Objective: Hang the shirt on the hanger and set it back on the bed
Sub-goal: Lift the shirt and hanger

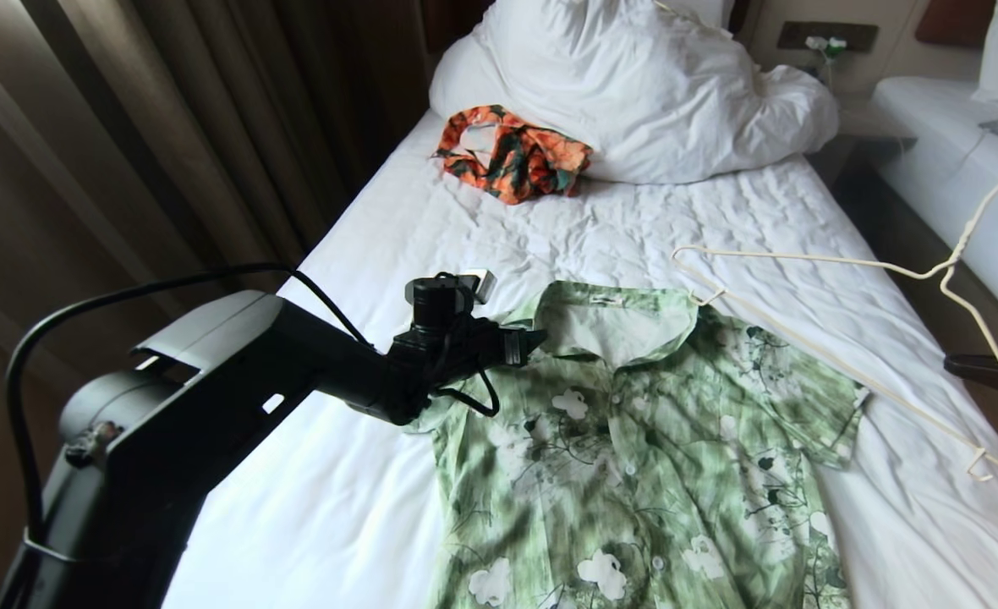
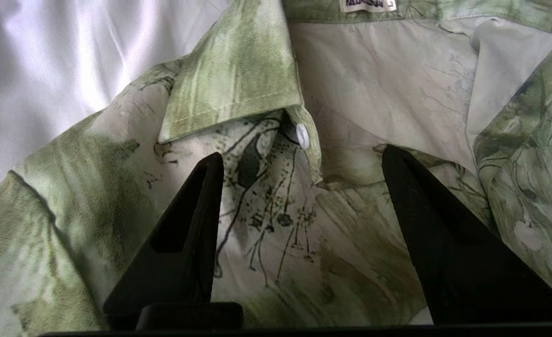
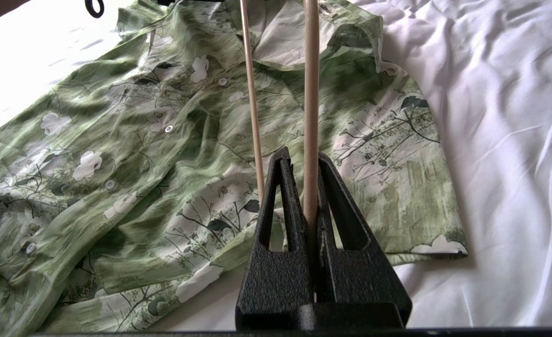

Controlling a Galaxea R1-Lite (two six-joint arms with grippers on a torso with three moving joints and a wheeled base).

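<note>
Shirt (image 1: 634,440): green floral button-up, flat and face up on the bed (image 1: 313,507); collar toward the pillow (image 1: 634,93), hem toward the robot, so long axis runs head to foot.
Left gripper (image 2: 302,164): jaws spread wide, holding nothing; poised just over the collar opening at the shirt's left shoulder, by the top button (image 2: 302,136).
Right gripper (image 3: 311,187): clamped on the hanger (image 1: 837,262) wire, raised beside the shirt's right sleeve.
Hanger: cream wire, held aloft; one end reaches the collar's right side.
Key relation: collar directly ahead of left fingers; left arm nearer.
Surface: wrinkled white sheet, soft.
Room: orange patterned garment (image 1: 512,152) by pillow; curtains (image 1: 127,127) left; second bed (image 1: 956,169) right.
</note>
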